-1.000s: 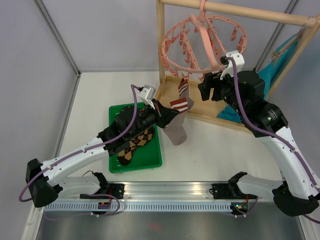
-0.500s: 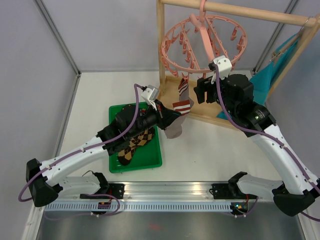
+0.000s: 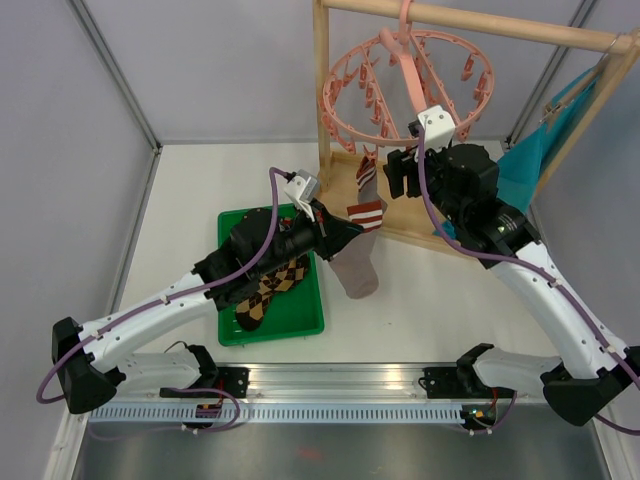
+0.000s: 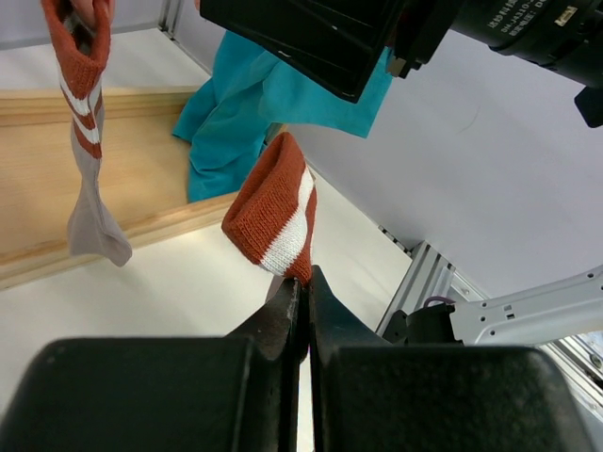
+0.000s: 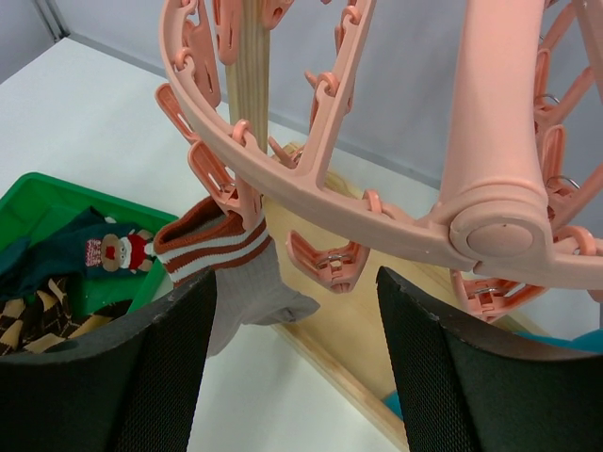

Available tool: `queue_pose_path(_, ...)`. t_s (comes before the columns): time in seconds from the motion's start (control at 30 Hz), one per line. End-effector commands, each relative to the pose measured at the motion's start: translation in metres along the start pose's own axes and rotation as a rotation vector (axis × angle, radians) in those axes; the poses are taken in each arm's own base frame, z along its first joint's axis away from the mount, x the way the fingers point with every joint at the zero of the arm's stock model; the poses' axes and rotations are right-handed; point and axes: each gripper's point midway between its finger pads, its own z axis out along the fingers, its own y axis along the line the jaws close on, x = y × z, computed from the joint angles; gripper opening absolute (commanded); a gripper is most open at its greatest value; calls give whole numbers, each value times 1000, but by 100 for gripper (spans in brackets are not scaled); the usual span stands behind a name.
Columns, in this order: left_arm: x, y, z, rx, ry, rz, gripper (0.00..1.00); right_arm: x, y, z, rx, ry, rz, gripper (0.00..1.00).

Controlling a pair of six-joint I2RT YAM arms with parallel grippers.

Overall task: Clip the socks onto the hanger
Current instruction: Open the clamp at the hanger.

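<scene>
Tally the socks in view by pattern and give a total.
Grey-brown striped-cuff socks: 2, one clipped on the pink plastic ring hanger, one pinched in the left gripper.
Dark teal sock with red-white motif: 1, in the green plastic tray.
Brown-black argyle sock: 1, same tray.
Total: 4 in view.

— What is carried by the white table (image 3: 190,200)?
— A green tray (image 3: 275,333) is set left of middle, and a wooden frame's base (image 3: 408,228) is stood at the back right.
</scene>
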Motion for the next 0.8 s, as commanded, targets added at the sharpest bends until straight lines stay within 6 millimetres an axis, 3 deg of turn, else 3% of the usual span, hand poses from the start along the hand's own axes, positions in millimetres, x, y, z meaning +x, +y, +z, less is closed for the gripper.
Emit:
queue_pose_path(0.0, -20, -16, -2, 54, -32, 44, 2, -16, -4, 7, 27, -57, -17, 75)
queue_pose_path(0.37, -18, -16, 0, 53, -24, 49, 2, -20, -8, 11, 55, -71, -24, 66)
queue_pose_path(0.77, -18, -14, 9, 43, -27, 44, 2, -37, -6, 7, 42, -97, 12, 42)
